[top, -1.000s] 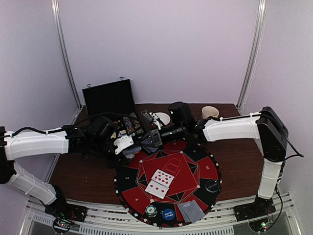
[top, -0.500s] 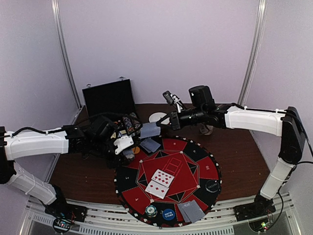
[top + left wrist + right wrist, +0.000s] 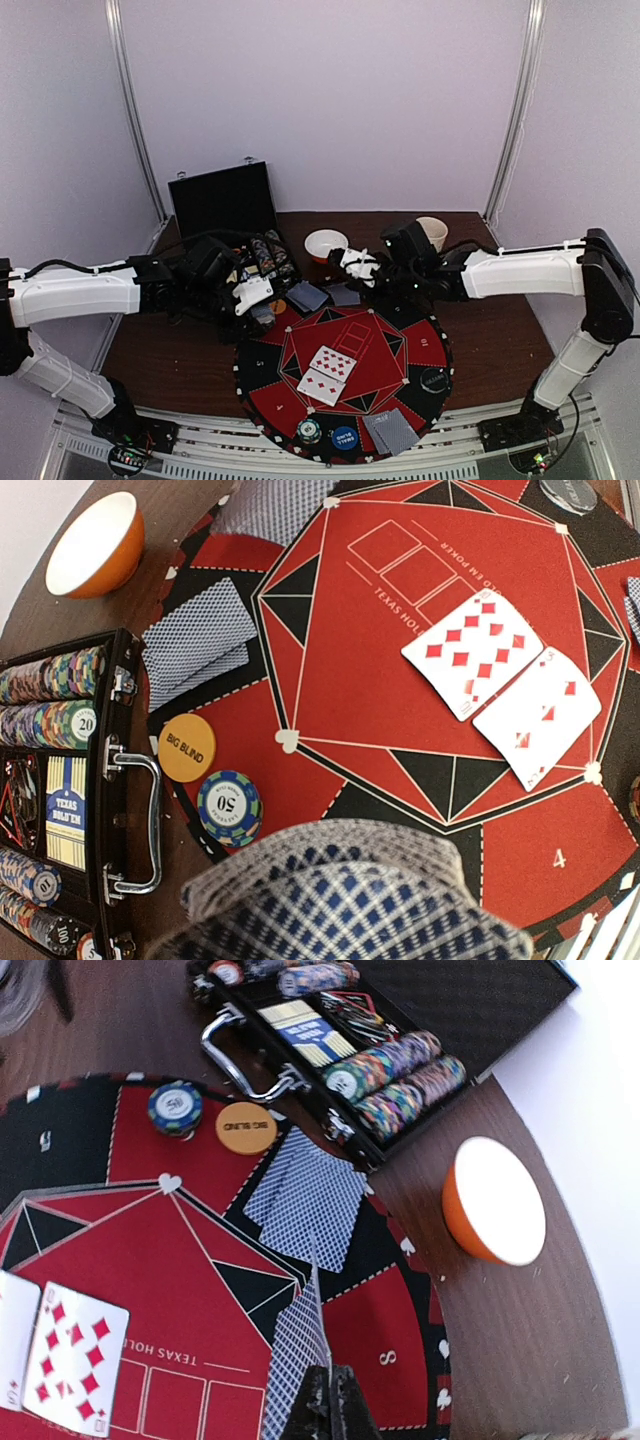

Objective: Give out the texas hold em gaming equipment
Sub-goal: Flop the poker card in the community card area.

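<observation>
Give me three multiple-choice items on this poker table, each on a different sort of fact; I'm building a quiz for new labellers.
1. Where does the orange disc lie?
A. in the bowl
B. on the mat, beside the blue chip
C. on top of a card

2. How many face-up cards lie at the mat's middle?
A. two
B. four
C. none

3. What state are the right fingers in?
A. open and empty
B. shut on a chip
C. shut on a card

Answers:
1 B: the left wrist view shows the disc on the mat's edge next to the chip.
2 A: two red-pipped cards lie side by side there.
3 C: the right wrist view shows a blue-backed card pinched between them, seen nearly edge-on.
</observation>
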Controlling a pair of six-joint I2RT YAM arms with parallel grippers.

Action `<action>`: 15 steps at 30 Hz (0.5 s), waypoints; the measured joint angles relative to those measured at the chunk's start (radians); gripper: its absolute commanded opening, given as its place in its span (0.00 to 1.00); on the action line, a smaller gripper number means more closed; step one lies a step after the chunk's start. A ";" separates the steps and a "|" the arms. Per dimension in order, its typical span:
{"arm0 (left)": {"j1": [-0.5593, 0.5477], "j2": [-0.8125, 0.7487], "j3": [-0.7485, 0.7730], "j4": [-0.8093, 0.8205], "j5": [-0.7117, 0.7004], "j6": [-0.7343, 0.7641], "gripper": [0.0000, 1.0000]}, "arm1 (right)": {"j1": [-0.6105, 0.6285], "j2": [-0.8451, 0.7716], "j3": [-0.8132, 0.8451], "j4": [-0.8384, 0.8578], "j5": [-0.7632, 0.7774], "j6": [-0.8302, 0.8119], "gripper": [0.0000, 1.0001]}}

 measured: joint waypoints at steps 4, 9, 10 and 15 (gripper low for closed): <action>0.000 0.000 0.000 0.000 0.000 0.000 0.40 | 0.081 -0.002 -0.114 0.160 0.066 -0.278 0.00; 0.000 0.000 0.000 0.000 0.000 0.000 0.41 | 0.172 -0.002 -0.259 0.346 0.112 -0.604 0.00; 0.000 0.000 0.000 0.000 0.000 0.000 0.41 | 0.182 -0.002 -0.287 0.364 0.109 -0.654 0.00; 0.000 0.000 0.000 0.000 0.000 0.000 0.41 | 0.194 -0.001 -0.387 0.354 0.071 -0.847 0.00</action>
